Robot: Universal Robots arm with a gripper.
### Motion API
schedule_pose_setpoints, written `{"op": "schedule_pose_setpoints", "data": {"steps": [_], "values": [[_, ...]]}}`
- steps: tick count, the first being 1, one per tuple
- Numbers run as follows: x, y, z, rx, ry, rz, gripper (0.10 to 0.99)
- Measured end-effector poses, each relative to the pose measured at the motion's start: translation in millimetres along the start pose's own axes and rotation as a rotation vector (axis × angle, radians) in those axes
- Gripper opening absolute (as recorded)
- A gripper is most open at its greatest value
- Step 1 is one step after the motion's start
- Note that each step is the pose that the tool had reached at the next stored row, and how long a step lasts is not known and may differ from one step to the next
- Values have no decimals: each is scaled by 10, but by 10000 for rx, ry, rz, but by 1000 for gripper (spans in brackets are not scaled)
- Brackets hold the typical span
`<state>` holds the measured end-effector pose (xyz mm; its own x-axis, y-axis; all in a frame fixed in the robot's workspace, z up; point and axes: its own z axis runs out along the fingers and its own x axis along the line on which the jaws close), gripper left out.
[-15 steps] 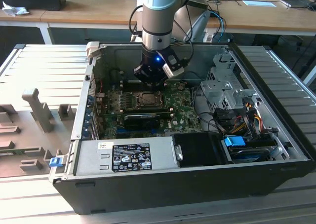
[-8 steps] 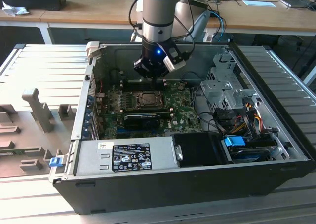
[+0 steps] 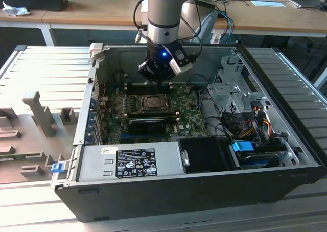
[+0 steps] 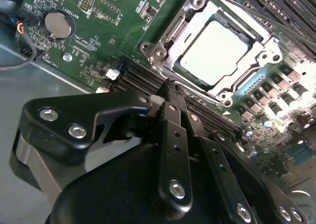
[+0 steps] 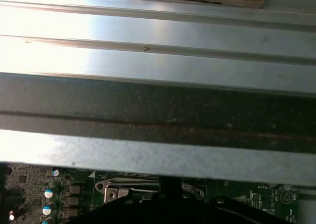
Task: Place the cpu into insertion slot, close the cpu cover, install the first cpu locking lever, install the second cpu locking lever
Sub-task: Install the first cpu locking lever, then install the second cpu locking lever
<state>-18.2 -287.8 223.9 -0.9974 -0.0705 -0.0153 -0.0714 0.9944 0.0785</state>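
Hovering inside the open computer case (image 3: 286,140), the gripper (image 4: 170,93) is being held with fingers pressed together, empty. The cpu (image 4: 213,54) is lying seated in the insertion slot (image 4: 163,51), the cpu cover (image 4: 249,68) framing it, just beyond the fingertips.

The cpu (image 4: 213,50) lies flat and square inside the insertion slot (image 4: 174,30), its pale silver-grey top face up and catching bright light in the second wrist view. The cpu cover (image 4: 264,51), a thin dark-silver metal frame with a large window, appears to lie down over the slot, the cpu showing through the window. In the exterior view the insertion slot (image 3: 152,103) sits near the middle of the green board inside the open case, level.
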Motion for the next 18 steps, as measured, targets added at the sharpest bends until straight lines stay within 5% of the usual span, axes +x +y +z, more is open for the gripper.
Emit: {"op": "schedule_pose_setpoints", "data": {"steps": [10, 18], "values": [[5, -76, -7, 1, 0, 1, 106], [11, -108, -138, 1, 0, -1, 106]]}}
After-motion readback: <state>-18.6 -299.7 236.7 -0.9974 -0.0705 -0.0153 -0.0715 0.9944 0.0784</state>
